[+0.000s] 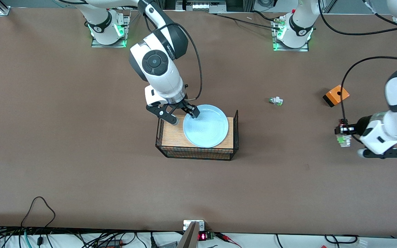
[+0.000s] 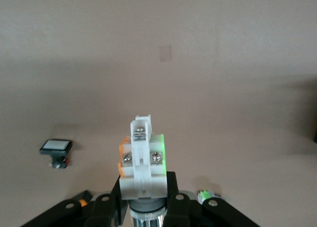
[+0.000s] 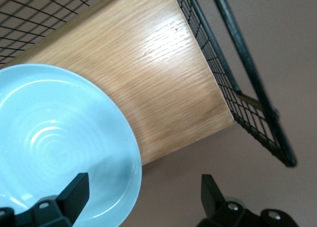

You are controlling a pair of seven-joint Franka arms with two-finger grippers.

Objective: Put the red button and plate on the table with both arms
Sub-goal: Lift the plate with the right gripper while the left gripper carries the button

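The light-blue plate point(image 1: 206, 125) lies on the wooden top of a black wire rack point(image 1: 171, 136) in the middle of the table point(image 1: 81, 155). My right gripper point(image 1: 184, 117) is open at the plate's rim on the side toward the robots' bases. In the right wrist view the plate point(image 3: 54, 138) has one finger over its inside and the other outside it, and the gripper point(image 3: 143, 187) straddles the rim. My left gripper point(image 1: 342, 134) is shut on the red button point(image 1: 343, 139) over the table at the left arm's end. The button's whitish body point(image 2: 142, 162) sits between the fingers of the left gripper point(image 2: 143, 187).
A white-green part point(image 1: 276, 101) lies between the rack and an orange box point(image 1: 336, 95). The left wrist view shows a black part with a white square cap point(image 2: 56, 147) on the table. Cables run along the table's edge nearest the camera.
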